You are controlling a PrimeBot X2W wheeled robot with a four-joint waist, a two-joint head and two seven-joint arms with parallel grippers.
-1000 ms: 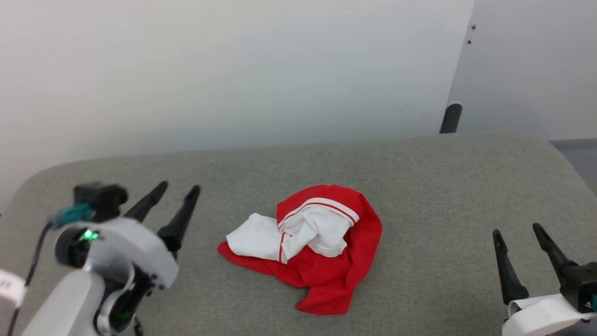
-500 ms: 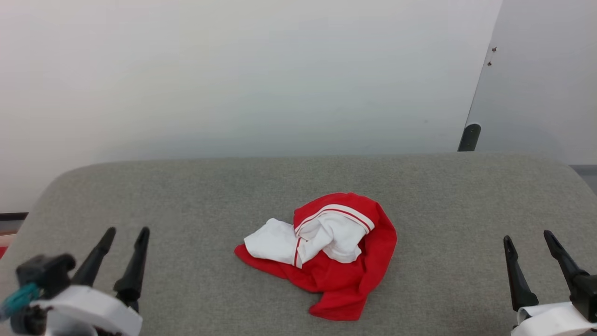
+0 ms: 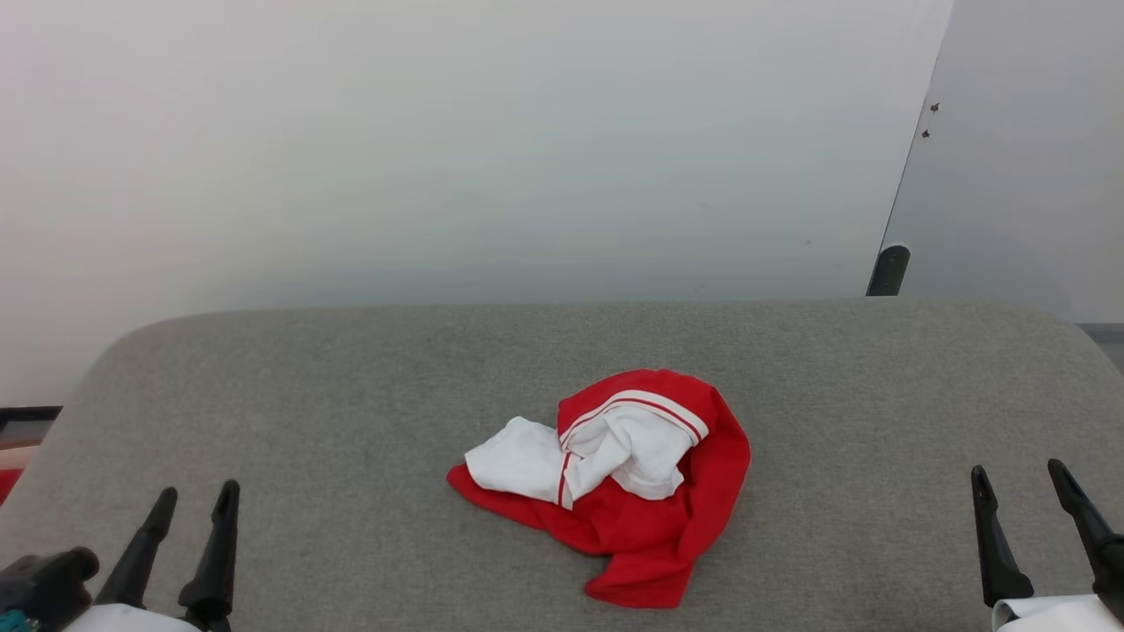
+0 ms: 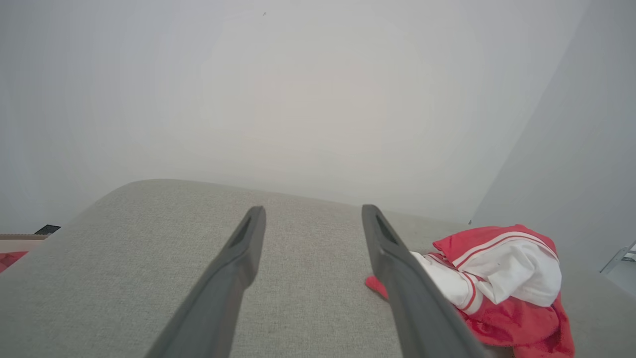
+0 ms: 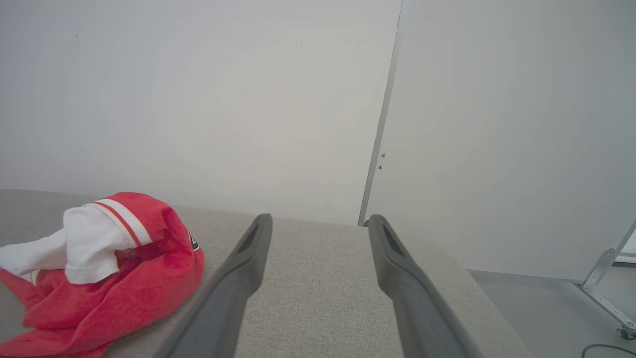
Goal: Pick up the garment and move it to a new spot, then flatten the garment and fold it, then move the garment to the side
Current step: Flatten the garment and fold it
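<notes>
Opening step, pick-up not yet begun: the garment (image 3: 615, 491), a crumpled red heap with a white sleeve and striped trim uppermost, lies near the middle of the bench (image 3: 351, 395), somewhat toward its front edge; the left gripper (image 3: 199, 490) and right gripper (image 3: 1018, 469) hover near the front corners, well apart from it, fingers spread and holding nothing. The next move probably calls for an arm to reach inward and pinch a raised fold; the cloth looks soft and bunched. Bench: grey woven fabric, rounded back corners; behind it a plain pale wall (image 3: 439, 132); a dark post (image 3: 887, 270) by the back right corner.
</notes>
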